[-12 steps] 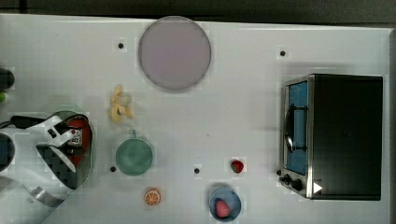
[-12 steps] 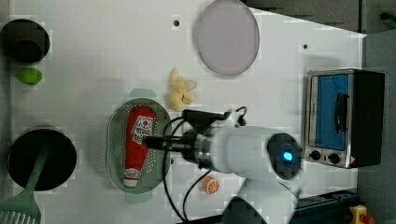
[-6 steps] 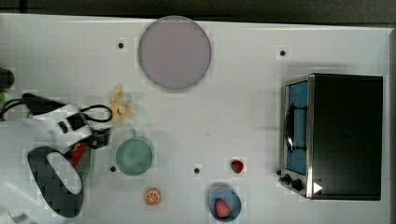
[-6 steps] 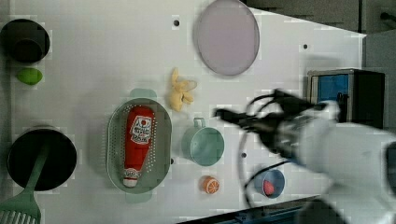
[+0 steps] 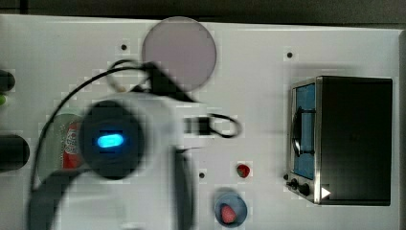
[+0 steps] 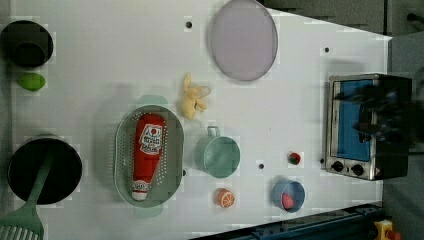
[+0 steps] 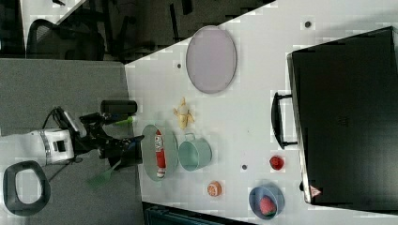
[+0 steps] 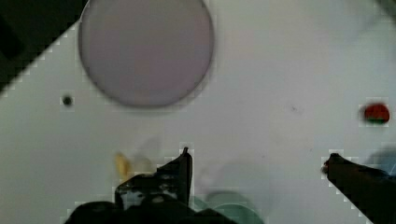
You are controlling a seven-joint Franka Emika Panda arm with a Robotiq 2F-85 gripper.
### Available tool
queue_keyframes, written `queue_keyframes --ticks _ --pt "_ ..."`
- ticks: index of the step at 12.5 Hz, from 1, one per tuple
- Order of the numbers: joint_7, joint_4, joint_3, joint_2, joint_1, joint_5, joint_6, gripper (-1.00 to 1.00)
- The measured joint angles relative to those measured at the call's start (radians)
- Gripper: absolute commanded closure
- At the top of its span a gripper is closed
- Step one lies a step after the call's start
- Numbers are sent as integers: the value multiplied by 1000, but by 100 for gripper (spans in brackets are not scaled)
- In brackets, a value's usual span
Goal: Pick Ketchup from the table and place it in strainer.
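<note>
I see the ketchup [image 6: 146, 154] lying lengthwise inside the strainer [image 6: 122, 160], cap end toward the left view's bottom, label facing up. In the right view the ketchup [image 7: 160, 154] shows as a red strip within the strainer [image 7: 149, 151]. In the top view a sliver of the ketchup [image 5: 72, 146] and the strainer [image 5: 51, 143] peeks out on the top view's left, beside the arm's blurred white body.

The gripper [image 8: 256, 161] has its fingers [image 8: 183, 168] spread wide apart with nothing between them; in the wrist view they hang above the white table [image 8: 280, 70], clear of the bottle. In the right view the gripper [image 7: 135, 144] sits at the right view's left edge of the strainer.

Just to the left view's right of the strainer stands the teal cup [image 6: 218, 155], handle pointing up the picture. Above the gap between them lies a peeled banana [image 6: 192, 100]. Further up sits a round grey plate [image 6: 243, 39]. Below the cup rests an orange half [image 6: 226, 198], then a blue bowl [image 6: 289, 195] holding a strawberry, and a loose strawberry [image 6: 294, 158] near the toaster oven [image 6: 367, 125]. On the left view's left I make out a black pot [image 6: 42, 170], a green spatula [image 6: 25, 215], a lime [image 6: 31, 81] and a dark mug [image 6: 26, 44].
</note>
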Motion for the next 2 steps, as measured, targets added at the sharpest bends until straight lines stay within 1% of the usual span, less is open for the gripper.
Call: queue_keyframes --ticks 2 --pt "-31 35 -101 7 -25 2 -61 -100"
